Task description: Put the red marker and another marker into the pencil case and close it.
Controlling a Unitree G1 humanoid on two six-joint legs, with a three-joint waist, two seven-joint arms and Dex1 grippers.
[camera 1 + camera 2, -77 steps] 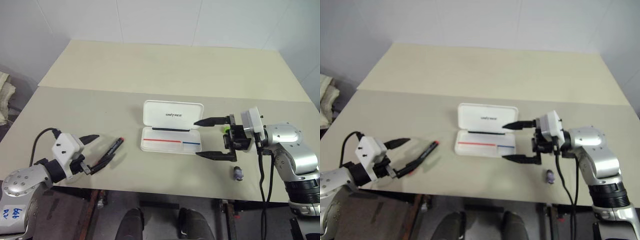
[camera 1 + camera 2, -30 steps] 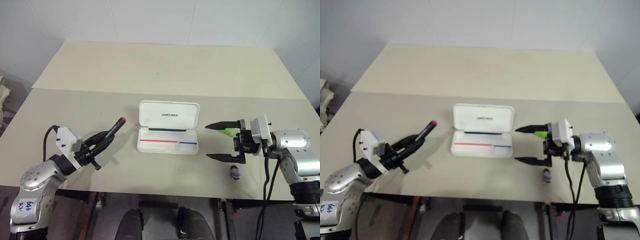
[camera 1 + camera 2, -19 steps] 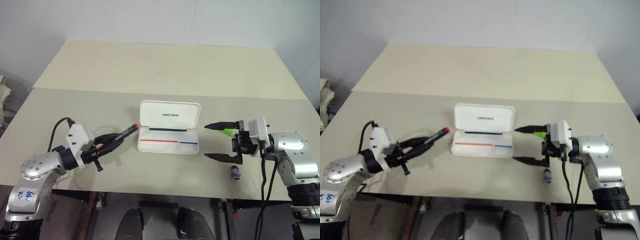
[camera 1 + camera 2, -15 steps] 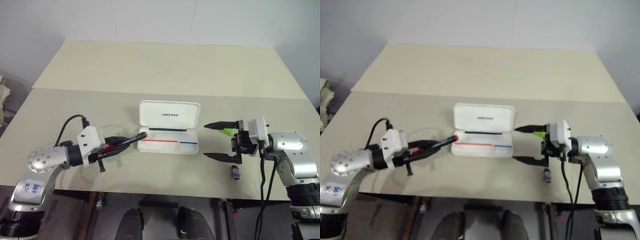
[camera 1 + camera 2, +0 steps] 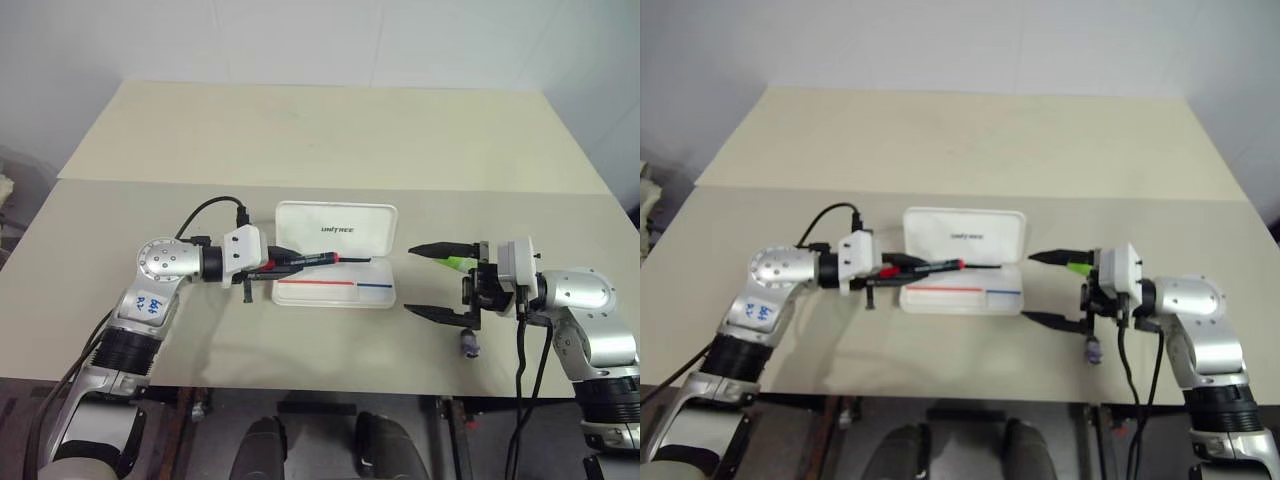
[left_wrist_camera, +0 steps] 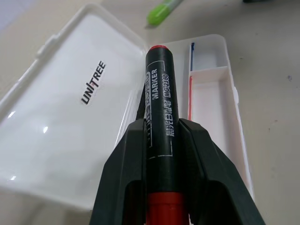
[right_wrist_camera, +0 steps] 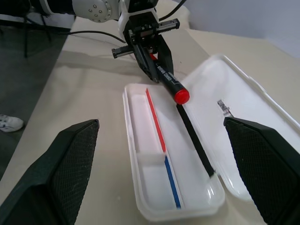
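The left gripper [image 5: 285, 262], clamped on the red marker [image 5: 318, 258], has swung in from the table's left side and now holds it nearly level over the open case [image 5: 335, 292], so by my reading only the lowering and release remain for marker 1. The right gripper [image 5: 437, 281] has stayed spread wide and empty just right of the case, with the green marker [image 5: 458, 263] lying on the table beside its far finger, untouched. How high the red marker sits above the tray is hard to judge, and the small dark object [image 5: 469, 345] near the right gripper cannot be identified.
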